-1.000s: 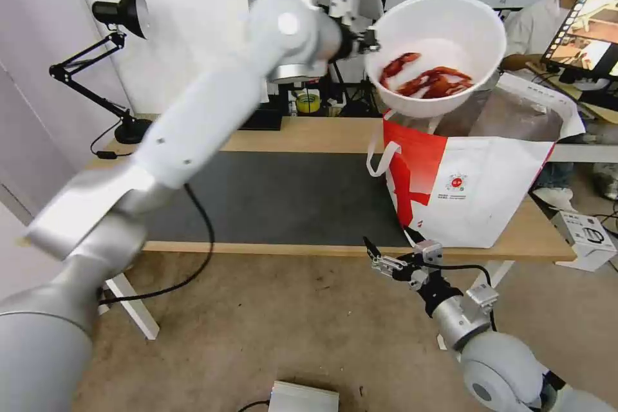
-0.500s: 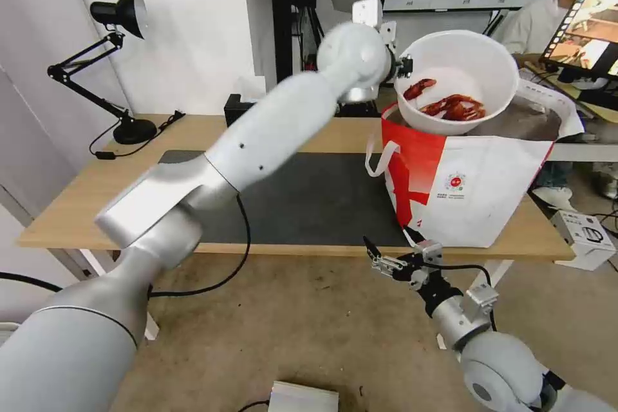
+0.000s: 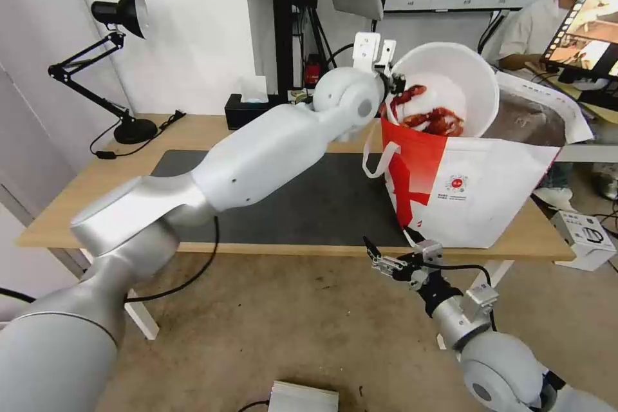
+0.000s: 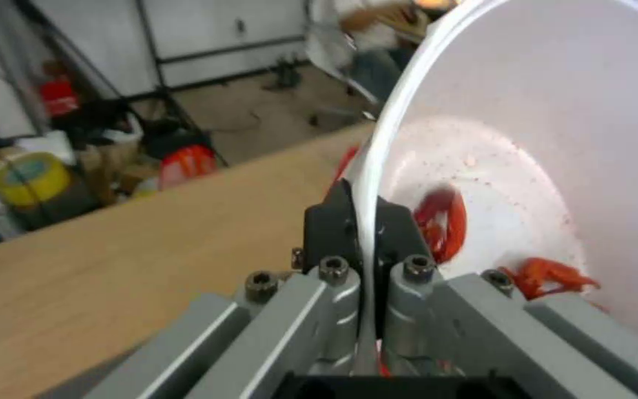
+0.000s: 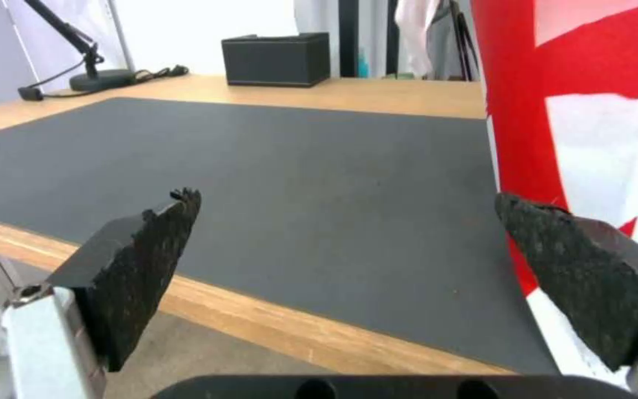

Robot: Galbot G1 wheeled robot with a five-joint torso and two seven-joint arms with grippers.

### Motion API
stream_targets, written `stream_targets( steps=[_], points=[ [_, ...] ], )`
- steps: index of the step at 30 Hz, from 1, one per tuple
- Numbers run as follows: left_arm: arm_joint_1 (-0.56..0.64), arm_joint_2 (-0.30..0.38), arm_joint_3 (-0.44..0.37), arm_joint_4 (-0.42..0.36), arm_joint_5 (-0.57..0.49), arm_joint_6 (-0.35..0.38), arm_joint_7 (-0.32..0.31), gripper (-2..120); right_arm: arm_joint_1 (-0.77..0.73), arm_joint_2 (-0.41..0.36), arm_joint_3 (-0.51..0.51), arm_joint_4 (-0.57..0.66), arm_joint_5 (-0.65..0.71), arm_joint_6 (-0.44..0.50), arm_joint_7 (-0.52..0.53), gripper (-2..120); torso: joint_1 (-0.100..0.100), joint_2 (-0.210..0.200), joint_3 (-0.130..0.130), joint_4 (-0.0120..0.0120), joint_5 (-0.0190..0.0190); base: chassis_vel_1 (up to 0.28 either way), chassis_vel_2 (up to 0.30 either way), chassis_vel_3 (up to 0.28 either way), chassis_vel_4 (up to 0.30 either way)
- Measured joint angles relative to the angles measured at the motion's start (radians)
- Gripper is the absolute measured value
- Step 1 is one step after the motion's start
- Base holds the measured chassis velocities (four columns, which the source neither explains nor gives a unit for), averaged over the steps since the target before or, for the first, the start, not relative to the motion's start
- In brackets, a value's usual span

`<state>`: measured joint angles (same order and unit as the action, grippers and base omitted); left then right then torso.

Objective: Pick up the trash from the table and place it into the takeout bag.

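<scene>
While the bowl of shells hangs at the mouth of the bag, the step in hand is dropping this piece of trash in. The tabletop [image 3: 77, 206] carries a dark mat [image 3: 309, 199], and the big white and red bag [image 3: 476, 187] stands at the mat's right end. The left arm reaches up and across the mat, its wrist at the bag's near upper corner. The bowl [image 3: 460, 80] is tipped steeply toward the robot, half sunk behind the bag's top edge, with the shells [image 3: 428, 117] slid to its low side. The left pincer [image 4: 362, 213] pinches the bowl's rim. Next, I judge, the grip lets go of the bowl here at the bag's mouth. The right pincer [image 3: 388, 256] is held spread just above the tabletop's front edge, idle.
</scene>
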<state>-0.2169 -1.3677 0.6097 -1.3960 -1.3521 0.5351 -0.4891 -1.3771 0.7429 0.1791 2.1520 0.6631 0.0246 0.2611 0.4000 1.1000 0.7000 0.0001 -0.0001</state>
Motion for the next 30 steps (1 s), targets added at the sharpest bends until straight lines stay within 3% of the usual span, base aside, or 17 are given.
stream_targets(
  steps=[6, 13, 14, 16, 21, 22, 23, 25, 26, 27, 30],
  points=[
    [-0.001, -0.004, 0.002, -0.018, -0.039, 0.103, 0.049, 0, 0.000, 0.000, 0.000, 0.000, 0.000, 0.000, 0.000, 100, 0.000, 0.000, 0.000, -0.0002, 0.0000, 0.000, 0.000, 0.000, 0.000],
    [-0.005, -0.027, -0.001, 0.002, -0.045, 0.129, 0.051, 7, 0.000, 0.000, 0.000, 0.000, 0.000, 0.000, 0.000, 100, 0.000, 0.000, 0.000, -0.0002, 0.0000, 0.000, 0.000, 0.000, 0.000],
    [-0.004, -0.033, -0.002, 0.007, -0.045, 0.131, 0.051, 17, 0.000, 0.000, 0.000, 0.000, 0.000, 0.000, 0.000, 100, 0.000, 0.000, 0.000, -0.0002, 0.0001, 0.000, 0.000, 0.000, 0.000],
    [-0.003, -0.035, -0.002, 0.010, -0.045, 0.131, 0.051, 21, 0.000, 0.000, 0.000, 0.000, 0.000, 0.000, 0.000, 100, 0.000, 0.000, 0.000, -0.0003, 0.0001, 0.000, 0.000, 0.000, 0.000],
    [0.000, -0.034, -0.010, 0.015, -0.042, 0.130, 0.050, 43, 0.000, 0.000, 0.000, 0.000, 0.000, 0.000, 0.000, 100, 0.000, 0.000, 0.000, -0.0003, 0.0001, 0.000, 0.000, 0.000, 0.000],
    [0.004, -0.013, -0.028, -0.003, 0.003, 0.071, 0.051, 55, 0.000, 0.000, 0.000, 0.000, 0.000, 0.000, 0.000, 100, 0.000, 0.000, 0.000, -0.0004, 0.0001, 0.000, 0.000, 0.000, 0.000],
    [0.004, -0.013, -0.028, -0.003, 0.003, 0.071, 0.051, 55, 0.000, 0.000, 0.000, 0.000, 0.000, 0.000, 0.000, 100, 0.000, 0.000, 0.000, -0.0004, 0.0001, 0.000, 0.000, 0.000, 0.000],
    [0.032, 0.096, -0.044, -0.105, 0.102, -0.160, 0.087, 75, 0.000, 0.000, 0.000, 0.000, 0.000, 0.000, 0.000, 100, 0.000, 0.000, 0.000, -0.0004, 0.0001, 0.000, 0.000, 0.000, 0.000],
    [0.046, 0.132, -0.051, -0.135, 0.125, -0.207, 0.091, 80, 0.000, 0.000, 0.000, 0.000, 0.000, 0.000, 0.000, 100, 0.000, 0.000, 0.000, 0.0000, 0.0000, 0.000, 0.000, 0.000, 0.000],
    [0.046, 0.132, -0.051, -0.135, 0.125, -0.207, 0.091, 80, 0.000, 0.000, 0.000, 0.000, 0.000, 0.000, 0.000, 100, 0.000, 0.000, 0.000, 0.0000, 0.0000, 0.000, 0.000, 0.000, 0.000],
    [0.108, 0.243, -0.088, -0.236, 0.157, -0.302, 0.103, 93, 0.000, 0.000, 0.000, 0.000, 0.000, 0.000, 0.000, 100, 0.000, 0.000, 0.000, -0.0001, -0.0002, 0.000, 0.000, 0.000, 0.000]
  ],
)
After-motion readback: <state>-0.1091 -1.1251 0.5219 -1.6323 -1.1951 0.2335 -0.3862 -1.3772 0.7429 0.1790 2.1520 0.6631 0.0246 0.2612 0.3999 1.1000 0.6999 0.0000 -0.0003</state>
